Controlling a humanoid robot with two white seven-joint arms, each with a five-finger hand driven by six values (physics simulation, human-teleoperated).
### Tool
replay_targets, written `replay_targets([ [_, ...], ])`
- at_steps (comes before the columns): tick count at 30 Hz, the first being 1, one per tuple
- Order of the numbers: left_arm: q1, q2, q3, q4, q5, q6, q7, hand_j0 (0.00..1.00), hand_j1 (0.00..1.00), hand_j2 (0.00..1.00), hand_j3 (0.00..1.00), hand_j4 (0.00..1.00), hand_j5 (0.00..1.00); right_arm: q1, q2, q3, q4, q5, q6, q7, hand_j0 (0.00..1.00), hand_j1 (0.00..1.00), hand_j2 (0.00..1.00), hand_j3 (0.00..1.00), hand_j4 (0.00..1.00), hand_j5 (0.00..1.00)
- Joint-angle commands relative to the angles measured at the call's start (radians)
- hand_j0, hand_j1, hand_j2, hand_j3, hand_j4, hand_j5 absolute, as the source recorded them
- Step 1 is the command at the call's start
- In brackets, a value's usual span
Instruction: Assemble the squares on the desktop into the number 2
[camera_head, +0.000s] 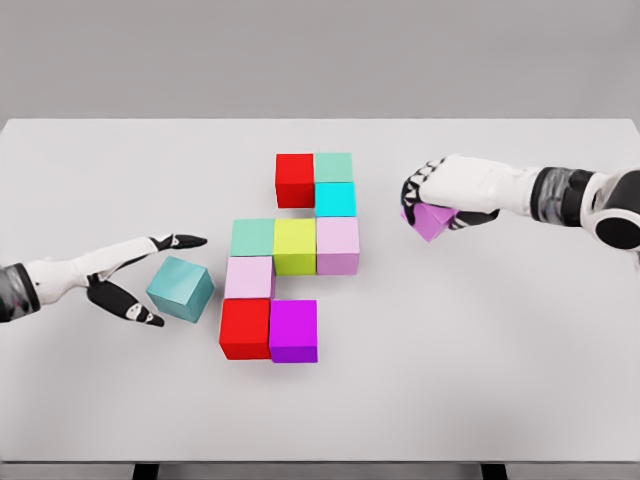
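Two hands are working loose cubes toward a half-built 2 on the counter (100, 180).
Right hand (437, 205) is gripping a purple cube (432, 220), tilted, right of the block cluster (290, 250); left hand (140, 280) is spreading open beside the teal cube (180, 289). Cubes look rigid, light, smooth: best pinched across opposite flat faces.

White arms, black-tipped robot hands

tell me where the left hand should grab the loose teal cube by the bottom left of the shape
Grip the teal cube across two opposite upright faces, coming from the left, where the open left hand already brackets it. It sits rotated relative to the assembled blocks, so turn the fingers to match, probably clear of the red cube.
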Motion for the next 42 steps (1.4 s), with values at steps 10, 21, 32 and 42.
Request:
replay_targets([
  [10, -0.023, -0.026, -0.022, 0.03, -0.014, 0.003, 0.0, 1.0, 1.0, 1.0, 1.0, 1.0, 1.0, 0.045, -0.173, 0.001, -0.125, -0.033, -0.247, -0.001, 0.49, 0.49, 0.49, 0.49, 0.49, 0.49],
  [21, -0.038, -0.045, -0.032, 0.056, -0.014, 0.003, 0.0, 0.95, 0.95, 0.95, 0.95, 0.95, 0.95, 0.046, -0.078, 0.122, -0.125, -0.057, -0.247, -0.001, 0.49, 0.49, 0.49, 0.49, 0.49, 0.49],
  [32, -0.035, -0.038, -0.053, 0.059, -0.012, 0.005, 0.0, 0.82, 0.82, 0.82, 0.82, 0.82, 0.82, 0.012, -0.101, 0.131, -0.127, -0.192, -0.247, -0.001, 0.5, 0.5, 0.5, 0.5, 0.5, 0.5],
  [42, -0.034, -0.034, -0.051, 0.058, -0.005, 0.006, 0.0, 0.54, 0.54, 0.54, 0.54, 0.54, 0.54, -0.023, -0.056, 0.18, -0.128, -0.198, -0.247, -0.001, 0.49, 0.49, 0.49, 0.49, 0.49, 0.49],
])
